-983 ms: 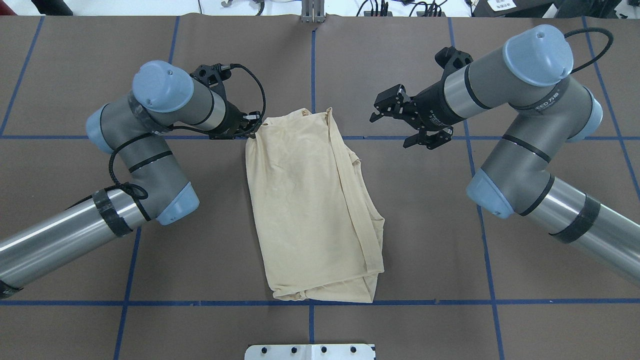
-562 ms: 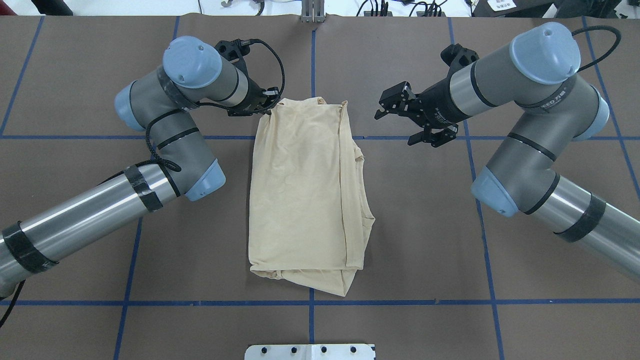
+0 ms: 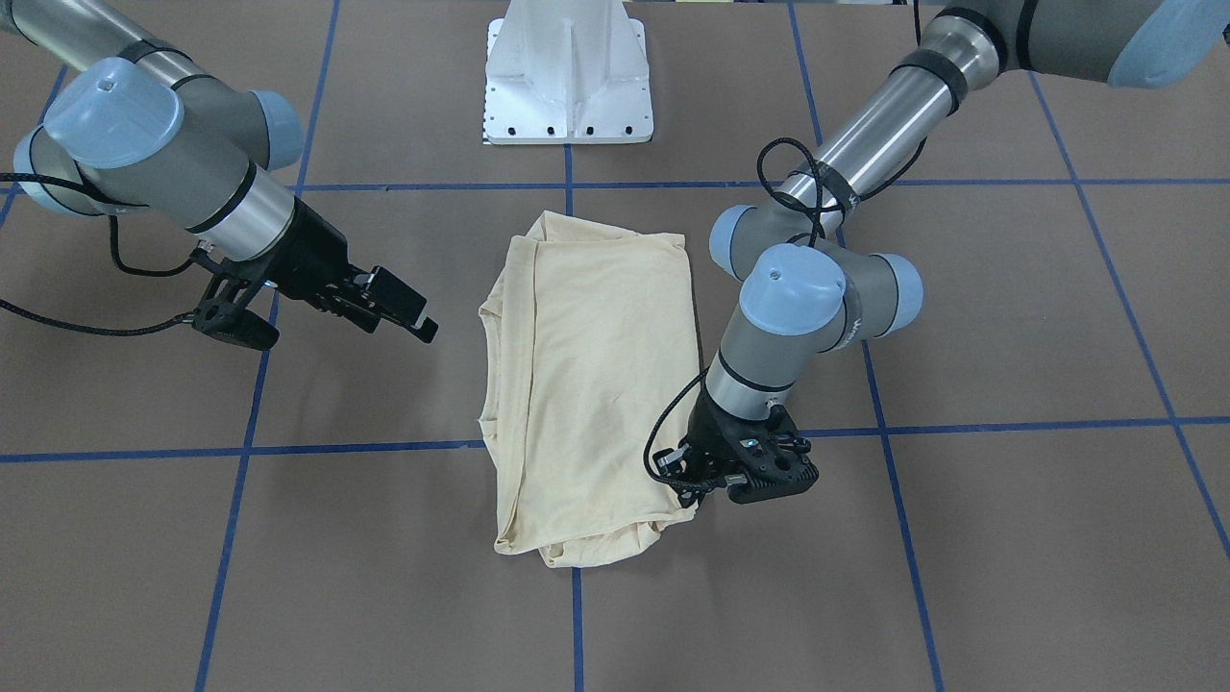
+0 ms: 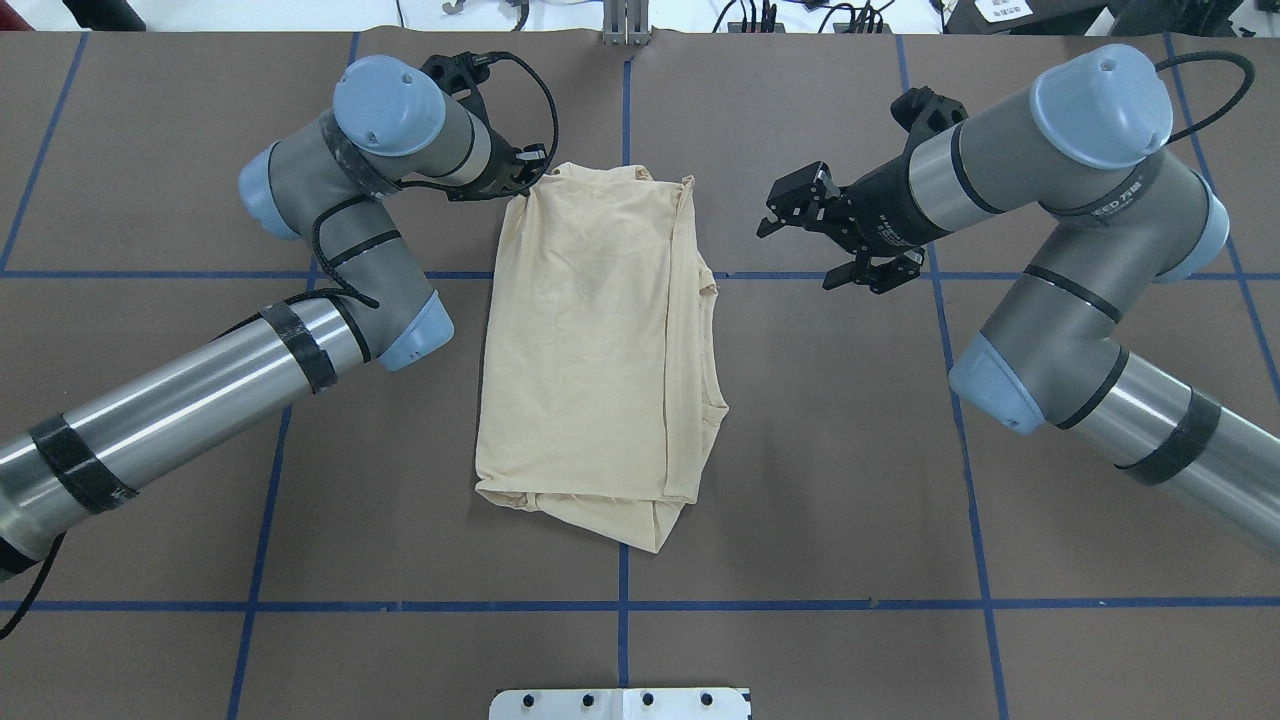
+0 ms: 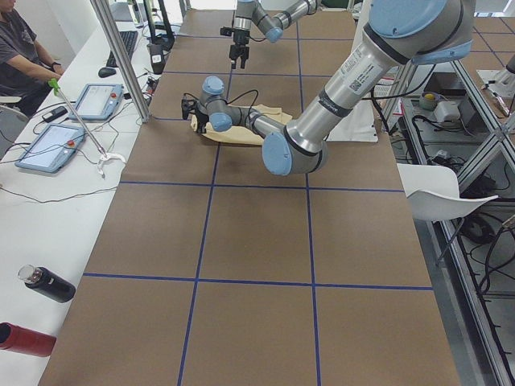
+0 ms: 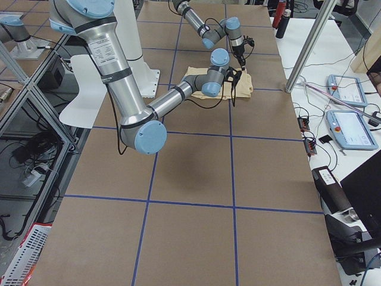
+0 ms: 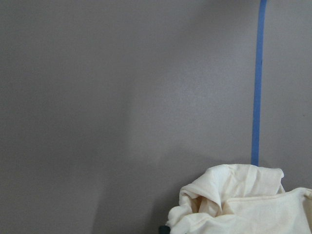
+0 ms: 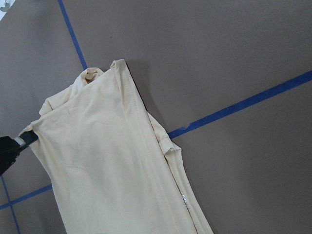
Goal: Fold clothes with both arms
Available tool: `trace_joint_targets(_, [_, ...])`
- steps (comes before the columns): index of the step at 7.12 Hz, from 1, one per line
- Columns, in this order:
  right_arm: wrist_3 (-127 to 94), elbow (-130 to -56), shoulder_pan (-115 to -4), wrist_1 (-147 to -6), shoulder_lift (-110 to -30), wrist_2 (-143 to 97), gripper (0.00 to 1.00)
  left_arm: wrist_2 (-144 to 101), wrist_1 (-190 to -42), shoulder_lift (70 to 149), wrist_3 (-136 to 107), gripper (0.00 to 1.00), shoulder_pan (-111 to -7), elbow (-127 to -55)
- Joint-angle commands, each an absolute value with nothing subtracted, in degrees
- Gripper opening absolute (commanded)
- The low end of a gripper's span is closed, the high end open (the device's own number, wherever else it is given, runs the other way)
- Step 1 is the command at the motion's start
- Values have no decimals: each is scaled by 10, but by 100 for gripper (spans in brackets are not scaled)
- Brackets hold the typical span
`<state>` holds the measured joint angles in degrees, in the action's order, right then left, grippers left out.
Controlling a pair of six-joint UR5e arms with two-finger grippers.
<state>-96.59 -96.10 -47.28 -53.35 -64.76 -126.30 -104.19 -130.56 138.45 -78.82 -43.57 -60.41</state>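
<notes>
The cream-yellow shirt (image 4: 590, 340) lies folded into a long strip on the brown table, print hidden. A small white label (image 8: 185, 200) shows on its edge in the right wrist view. My left gripper (image 4: 522, 190) is shut on the shirt's far left corner, low at the table. The same grip shows in the front view (image 3: 687, 479), and bunched cloth (image 7: 243, 204) fills the lower right of the left wrist view. My right gripper (image 4: 805, 240) is open and empty, above the table to the right of the shirt's far end, clear of the cloth.
Blue tape lines (image 4: 800, 604) cross the brown table cover. The white pedestal base (image 3: 567, 72) stands at the robot's edge. Past the far edge are tablets (image 5: 48, 145), bottles (image 5: 44, 283) and a seated person (image 5: 24, 56).
My left gripper has moved away from the robot with the shirt corner in it. The whole shirt slid that way, its near end swinging left. The right gripper drifted slightly right, still open.
</notes>
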Motion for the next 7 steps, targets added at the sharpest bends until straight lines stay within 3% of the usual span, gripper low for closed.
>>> trace_joint_targets(1, [-966, -962, -473, -533, -648, -1261, 100, -1026, -1321, 1384, -787, 45, -439, -598])
trace_joint_targets(3, [-955, -962, -470, -533, -648, -1252, 100, -1027, -1318, 1383, -722, 91, -458, -599])
trace_joint_targets(4, [-927, -961, -469, -533, -647, -1252, 100, -1034, -1317, 1381, -715, 98, -476, -604])
trace_joint_targets(5, [-916, -960, -464, -533, -646, -1252, 100, -1061, -1311, 1371, -715, 98, -490, -630])
trace_joint_targets(7, [-871, -963, -435, -596, -617, -1207, 100, -1113, -1300, 1287, -714, 98, -507, -753])
